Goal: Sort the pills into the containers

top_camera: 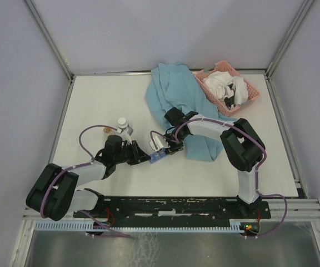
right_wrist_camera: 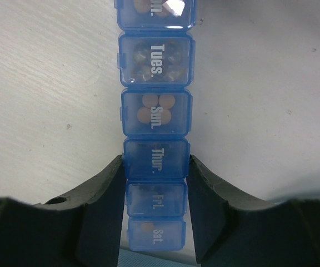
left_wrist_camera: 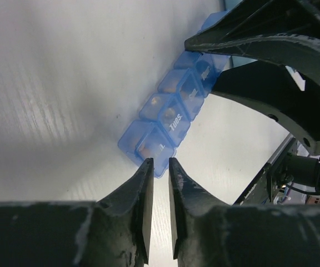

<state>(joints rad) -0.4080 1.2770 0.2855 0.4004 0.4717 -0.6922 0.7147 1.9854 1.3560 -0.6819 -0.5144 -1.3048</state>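
Observation:
The containers (right_wrist_camera: 155, 72) are one blue strip of lidded day compartments (top_camera: 156, 157) lying on the white table, seen between both arms. My right gripper (right_wrist_camera: 155, 164) is shut on the strip, its fingers (right_wrist_camera: 107, 189) pressing the sides of the "Thur." and "Fri." compartments. Tan pills (right_wrist_camera: 155, 108) show through the "Sun." lid, one shows in "Sat." (right_wrist_camera: 147, 226), and more show dimly in "Tues.". My left gripper (left_wrist_camera: 161, 162) is shut to a narrow slit, its tips touching the edge of the strip's end compartment (left_wrist_camera: 146, 142), where a pill (left_wrist_camera: 143, 149) shows.
A white pill bottle (top_camera: 123, 123) stands left of the arms' working spot. A light blue cloth (top_camera: 176, 105) lies behind the right gripper, running up to a pink mesh basket (top_camera: 228, 87) of white rags at the back right.

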